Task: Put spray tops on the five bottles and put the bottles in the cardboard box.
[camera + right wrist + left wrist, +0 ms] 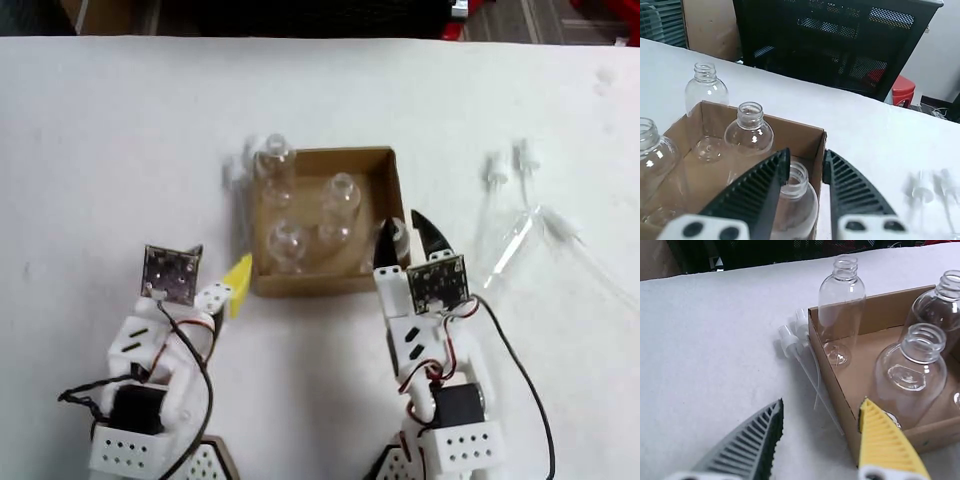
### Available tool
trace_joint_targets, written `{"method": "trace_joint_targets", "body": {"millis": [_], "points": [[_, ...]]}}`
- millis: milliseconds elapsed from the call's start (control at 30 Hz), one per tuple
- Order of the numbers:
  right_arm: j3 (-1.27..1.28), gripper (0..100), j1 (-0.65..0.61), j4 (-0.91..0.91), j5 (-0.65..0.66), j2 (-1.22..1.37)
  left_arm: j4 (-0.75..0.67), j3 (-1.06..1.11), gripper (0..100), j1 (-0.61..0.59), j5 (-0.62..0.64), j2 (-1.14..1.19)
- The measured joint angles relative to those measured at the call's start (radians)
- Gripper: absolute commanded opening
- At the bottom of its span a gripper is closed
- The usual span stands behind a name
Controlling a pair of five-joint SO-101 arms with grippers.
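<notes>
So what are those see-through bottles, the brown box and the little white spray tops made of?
The bottles look like clear, glossy plastic, though glass can't be ruled out: you see straight through them and they catch highlights. The box is plain brown cardboard, matte, with a raw cut edge. The spray tops seem to be white plastic with thin translucent tubes.

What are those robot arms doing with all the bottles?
Two arms are working at a cardboard box that holds four bottles, none with a spray top yet. The right gripper is at the bottle in the box corner nearest it. The left gripper hangs open by the other near corner. Spray tops lie loose on the table on both sides of the box.
</notes>
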Motion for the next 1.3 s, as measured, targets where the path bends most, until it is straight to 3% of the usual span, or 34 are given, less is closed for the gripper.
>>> {"method": "trace_joint_targets", "body": {"millis": [200,367,767,967,1300], "points": [[-0.008,9.2,0.110,0.023,-0.008,-0.104,0.000,0.000,23,0.000,0.000,0.000],[-0.021,9.2,0.236,0.032,-0.132,-0.106,0.000,0.000,23,0.000,0.000,0.000],[-0.023,9.3,0.328,0.032,-0.167,-0.106,0.000,0.000,23,0.000,0.000,0.000],[-0.023,21.4,0.387,0.002,-0.167,-0.106,0.000,0.000,23,0.000,0.000,0.000],[-0.044,17.3,0.566,-0.080,-0.290,-0.106,0.000,0.000,23,0.000,0.000,0.000]]}}
